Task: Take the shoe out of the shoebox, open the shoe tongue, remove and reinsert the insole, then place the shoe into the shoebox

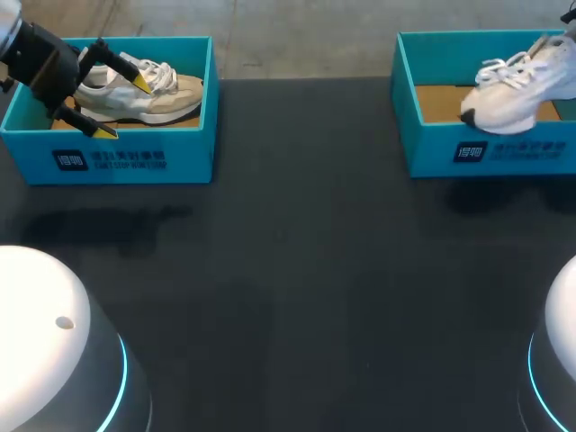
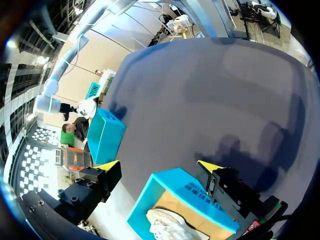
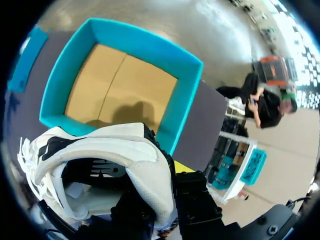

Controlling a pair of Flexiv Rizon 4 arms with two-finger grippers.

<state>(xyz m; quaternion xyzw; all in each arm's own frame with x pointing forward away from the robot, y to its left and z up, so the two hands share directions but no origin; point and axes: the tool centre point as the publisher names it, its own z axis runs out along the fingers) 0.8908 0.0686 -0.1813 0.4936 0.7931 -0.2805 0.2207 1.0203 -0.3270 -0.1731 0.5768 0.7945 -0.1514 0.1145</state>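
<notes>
White sneaker up above right shoebox, toe dipping. Right gripper clamped on heel collar, one finger inside, so tongue stays reachable. Left gripper wide open, empty, hovering over beige sneaker in left shoebox, holding still.

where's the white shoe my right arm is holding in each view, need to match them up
Head view: white shoe at the far right, lifted over the right shoebox.
Left wrist view: small and distant, just above the right shoebox.
Right wrist view: close up, heel in the right gripper, over the box's floor.
Shared landmark: the right shoebox, beneath the shoe in all three.
</notes>
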